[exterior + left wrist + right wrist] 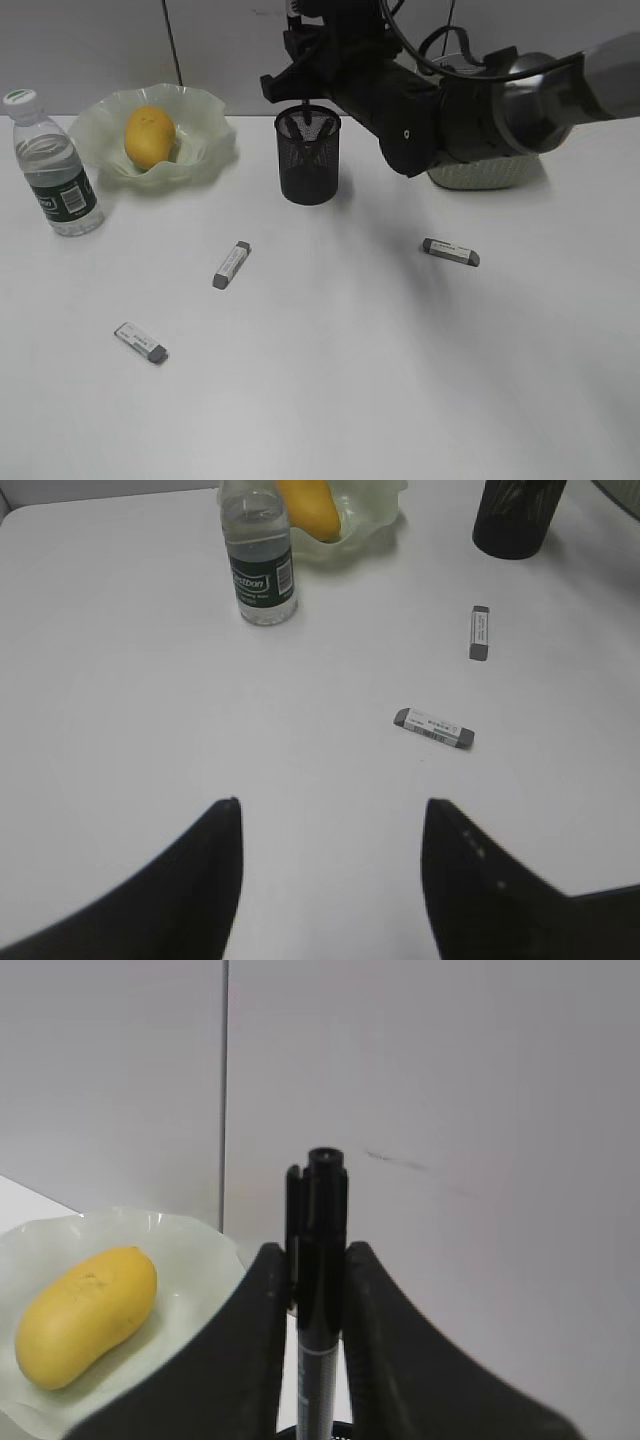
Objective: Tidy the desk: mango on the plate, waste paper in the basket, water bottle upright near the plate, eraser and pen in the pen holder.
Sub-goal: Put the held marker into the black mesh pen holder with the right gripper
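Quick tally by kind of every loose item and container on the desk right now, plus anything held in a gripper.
Erasers: 3
Mango: 1
Plate: 1
Water bottle: 1
Pen holder: 1
Basket: 1
Pen, clamped in right gripper: 1
Total: 9

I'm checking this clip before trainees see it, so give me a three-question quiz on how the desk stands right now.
1. True or false: the mango lies in the plate.
2. How many erasers lie loose on the desk?
3. What does the right gripper hold? A) an eraser B) a pen C) the water bottle

Key:
1. True.
2. Three: the left eraser, the middle eraser and the right eraser.
3. B, the pen, upright over the pen holder; the water bottle stands by the plate.
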You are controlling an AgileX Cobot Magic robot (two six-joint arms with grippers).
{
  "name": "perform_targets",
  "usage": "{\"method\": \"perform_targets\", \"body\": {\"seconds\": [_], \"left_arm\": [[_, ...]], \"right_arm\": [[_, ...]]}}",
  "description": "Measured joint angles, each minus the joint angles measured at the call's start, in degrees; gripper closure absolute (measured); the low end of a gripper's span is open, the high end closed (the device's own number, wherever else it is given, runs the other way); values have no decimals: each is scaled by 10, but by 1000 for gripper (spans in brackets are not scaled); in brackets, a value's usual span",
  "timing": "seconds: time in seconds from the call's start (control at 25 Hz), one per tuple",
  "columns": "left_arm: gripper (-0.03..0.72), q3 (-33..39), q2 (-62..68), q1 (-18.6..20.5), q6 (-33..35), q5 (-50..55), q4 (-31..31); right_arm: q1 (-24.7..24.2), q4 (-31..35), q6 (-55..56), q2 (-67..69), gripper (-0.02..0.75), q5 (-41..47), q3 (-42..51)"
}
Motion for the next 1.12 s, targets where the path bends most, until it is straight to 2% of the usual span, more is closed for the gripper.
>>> {"method": "perform_targets", "body": {"seconds": [0.12, 0.2, 0.44, 0.6, 0.76, 1.12], "left_arm": [[252, 0, 0, 0, 0, 0, 0], [252, 0, 0, 0, 0, 0, 0], [252, 0, 0, 0, 0, 0, 0], [252, 0, 0, 0, 0, 0, 0], [252, 0, 0, 0, 0, 0, 0], [252, 0, 0, 0, 0, 0, 0]], "right_arm": [[-10, 4, 0, 21, 590, 3, -12], [-15, 4, 0, 29, 558, 9, -15], [-17, 6, 1, 31, 314, 56, -18], [-17, 19, 1, 28, 275, 96, -18], [-17, 23, 1, -10, 272, 211, -20], [-17, -19, 1, -159, 323, 624, -24]]}}
